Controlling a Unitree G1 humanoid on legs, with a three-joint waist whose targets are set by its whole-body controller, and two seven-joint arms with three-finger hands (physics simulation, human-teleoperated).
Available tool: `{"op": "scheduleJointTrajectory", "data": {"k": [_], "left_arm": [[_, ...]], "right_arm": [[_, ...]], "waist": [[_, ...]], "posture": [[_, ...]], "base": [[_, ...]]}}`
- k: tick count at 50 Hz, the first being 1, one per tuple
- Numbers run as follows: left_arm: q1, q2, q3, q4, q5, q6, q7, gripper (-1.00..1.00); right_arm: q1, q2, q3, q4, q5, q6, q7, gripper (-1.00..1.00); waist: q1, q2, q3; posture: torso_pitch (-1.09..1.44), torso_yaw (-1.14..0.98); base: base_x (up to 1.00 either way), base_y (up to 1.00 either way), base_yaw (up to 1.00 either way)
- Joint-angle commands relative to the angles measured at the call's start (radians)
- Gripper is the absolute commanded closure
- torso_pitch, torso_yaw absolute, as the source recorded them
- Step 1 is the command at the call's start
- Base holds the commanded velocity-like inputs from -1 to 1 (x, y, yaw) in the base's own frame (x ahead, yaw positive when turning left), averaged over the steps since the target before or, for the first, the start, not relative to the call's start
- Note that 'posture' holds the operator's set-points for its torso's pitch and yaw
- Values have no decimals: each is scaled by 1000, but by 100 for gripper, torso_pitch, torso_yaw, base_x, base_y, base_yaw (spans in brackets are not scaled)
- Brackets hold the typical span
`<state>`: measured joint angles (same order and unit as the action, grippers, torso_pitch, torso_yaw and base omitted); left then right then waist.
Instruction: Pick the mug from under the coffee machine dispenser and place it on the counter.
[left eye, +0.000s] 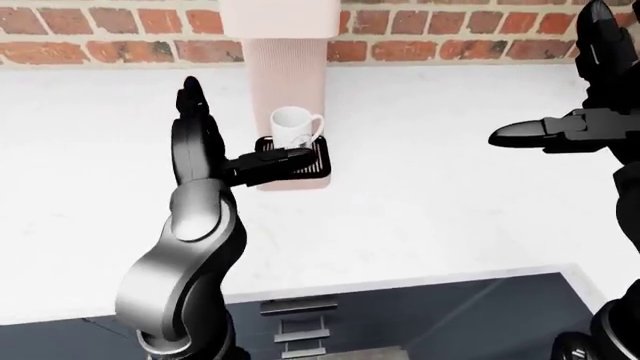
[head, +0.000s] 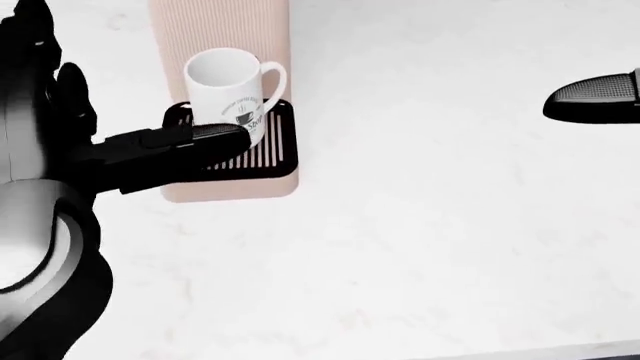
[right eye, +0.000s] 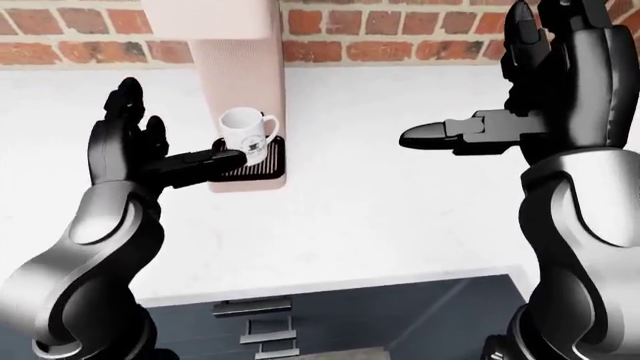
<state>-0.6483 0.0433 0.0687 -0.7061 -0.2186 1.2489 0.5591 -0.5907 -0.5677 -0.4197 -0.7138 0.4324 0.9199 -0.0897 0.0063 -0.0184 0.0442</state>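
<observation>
Table: white marbled top, running under both our arms and past them to a brick wall at the top of the left-eye view; dark drawer fronts show below its near edge. Coffee machine: pale pink ribbed column with an overhanging dispenser head, standing just beyond our left hand; its black slatted drip tray sits at the base. Right hand: fingers spread, one pointing across toward the left, raised well apart from the machine and holding nothing. Left hand: fingers spread, one long finger stretched level in front of the tray, upright fingers beside it; it grips nothing, and we cannot tell whether that finger touches the tray. Mug: white, upright, printed with a coffee-shop logo, resting on the tray under the dispenser, just beyond the left hand's extended finger, handle turned away from that hand toward the right of the head view. We judge the mug light, rigid, glazed and so rather slippery, and breakable if dropped; the body looks the better hold, fingers wrapped round its middle from the handle-free side, then drawn clear of the dispenser before lifting high.
</observation>
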Motion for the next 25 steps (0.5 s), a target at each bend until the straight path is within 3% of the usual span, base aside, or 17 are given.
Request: {"op": "scheduleJointTrajectory", "data": {"k": [1, 7, 14, 25], "left_arm": [[-22, -17, -15, -11, 31, -41, 7, -100], [-25, -73, -37, 41, 79, -96, 36, -100], [-33, -109, -110, 53, 164, -93, 56, -100], [-47, -177, -146, 132, 280, -135, 46, -100]], "right_arm": [[-22, -14, -15, -18, -6, -27, -4, -100], [-20, -14, -16, -16, -8, -30, -2, -100], [-21, -14, -17, -12, -9, -32, 0, -100], [-19, -22, -24, -14, 3, -33, -6, -100]], "waist": [[0, -4, -23], [1, -9, -23], [2, -14, -22], [7, -23, -19]], "posture": [[0, 0], [0, 0], [0, 0], [0, 0]], "base": [[0, 0, 0], [0, 0, 0], [0, 0, 0], [0, 0, 0]]}}
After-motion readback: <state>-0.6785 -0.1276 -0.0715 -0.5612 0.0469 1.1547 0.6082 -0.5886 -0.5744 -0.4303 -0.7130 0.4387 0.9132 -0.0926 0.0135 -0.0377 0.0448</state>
